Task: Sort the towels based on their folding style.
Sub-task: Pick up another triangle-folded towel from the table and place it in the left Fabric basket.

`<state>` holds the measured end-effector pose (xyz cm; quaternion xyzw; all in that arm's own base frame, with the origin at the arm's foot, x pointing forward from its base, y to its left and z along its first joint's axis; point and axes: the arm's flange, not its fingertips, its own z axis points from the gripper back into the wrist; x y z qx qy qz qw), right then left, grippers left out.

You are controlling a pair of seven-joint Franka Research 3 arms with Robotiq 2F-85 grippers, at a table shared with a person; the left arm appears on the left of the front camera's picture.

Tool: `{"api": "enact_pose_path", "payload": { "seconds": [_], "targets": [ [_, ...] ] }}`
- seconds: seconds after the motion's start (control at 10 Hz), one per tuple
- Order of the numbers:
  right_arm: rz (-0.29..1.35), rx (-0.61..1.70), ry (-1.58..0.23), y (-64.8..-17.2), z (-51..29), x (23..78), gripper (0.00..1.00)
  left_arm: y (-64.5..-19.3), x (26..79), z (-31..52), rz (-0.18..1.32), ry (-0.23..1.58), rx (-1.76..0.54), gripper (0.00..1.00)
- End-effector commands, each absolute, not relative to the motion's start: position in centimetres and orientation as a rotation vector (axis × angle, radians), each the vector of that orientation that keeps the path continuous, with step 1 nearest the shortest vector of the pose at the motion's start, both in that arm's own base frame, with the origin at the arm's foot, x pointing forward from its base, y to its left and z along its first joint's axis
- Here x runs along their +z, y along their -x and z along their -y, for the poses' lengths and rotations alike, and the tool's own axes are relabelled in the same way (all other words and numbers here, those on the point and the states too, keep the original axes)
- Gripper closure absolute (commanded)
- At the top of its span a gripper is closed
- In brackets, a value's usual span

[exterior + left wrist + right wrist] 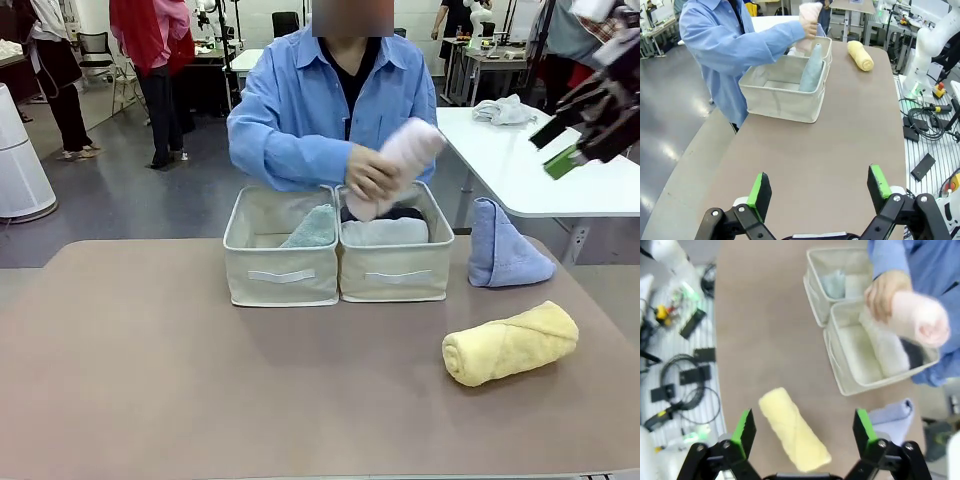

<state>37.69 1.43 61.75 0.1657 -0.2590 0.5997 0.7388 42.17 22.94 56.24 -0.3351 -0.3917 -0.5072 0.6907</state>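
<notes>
Roll point(794, 429) of yellow terry below the right hand point(803, 426).
Hand released, spread wide; roll's long axis lies diagonal across its opening, near the surface's right edge.

No text, brand, number or sign can be read in any view. The only label-like items are on the two cream bins point(260, 290), which stand well ahead of the left pincer point(819, 180) at the table's far side. A white strip point(281, 275) is fixed to the front wall of each bin, and no print can be made out on either.
</notes>
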Motion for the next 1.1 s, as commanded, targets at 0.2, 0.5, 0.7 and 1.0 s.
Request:
{"api": "enact_pose_path", "payload": {
  "seconds": [0.2,0.5,0.7,1.0],
  "targets": [
    [0.493,1.221,-0.26,-31.1,7.2,65.3,0.0,-42.0,56.4,-23.0,0.89,0.757,-1.131,0.0],
    [0.447,1.248,-0.271,-29.9,8.3,64.4,0.0,-42.0,56.4,-23.0,0.89,0.757,-1.131,0.0],
    [0.439,1.302,-0.195,-33.0,6.2,63.5,0.0,-42.0,56.4,-23.0,0.89,0.757,-1.131,0.0],
    [0.357,1.387,-0.136,-40.4,3.3,60.1,0.0,-42.0,56.4,-23.0,0.89,0.757,-1.131,0.0]
  ]
}}
